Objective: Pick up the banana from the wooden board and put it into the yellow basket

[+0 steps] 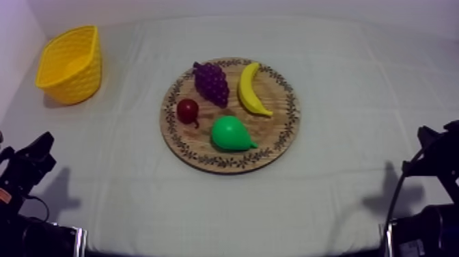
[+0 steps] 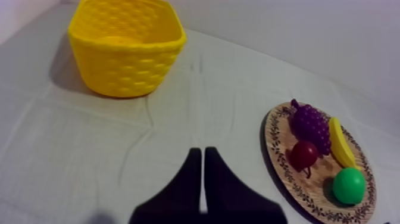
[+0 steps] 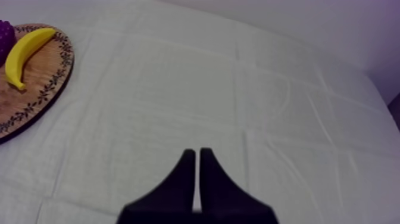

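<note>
A smooth, curved yellow toy banana [image 1: 250, 89] lies on the round wooden board with a patterned rim [image 1: 276, 139]. In the top view it is at the board's upper right, with its outer curve turned toward the knobbly purple bunch of grapes [image 1: 212, 82] just beside it. A glossy small red fruit [image 1: 187, 110] sits at the board's left. A sleek green pear [image 1: 229, 132] tapers to a point at the board's lower middle. The board shows a fine grain, and a dark leafy wreath runs round its edge.

The yellow basket with a moulded weave pattern stands at the upper left of the frame, well apart from the board. Both rest on the worktop [image 1: 355, 82], whose grey-white cloth is faintly creased.

The top view has the two black arms low at its lower left and lower right corners. The left wrist view looks onto the basket's dimpled wall and open mouth, with the board and all four fruits off to one side. The right wrist view takes in the banana lengthwise, an edge of the grapes, the board's rim and a wide stretch of folded cloth.

The left fingers [image 2: 193, 173] lie pressed together as a narrow wedge, holding nothing. The right fingers [image 3: 187, 173] are closed in the same way, also with nothing in them.
</note>
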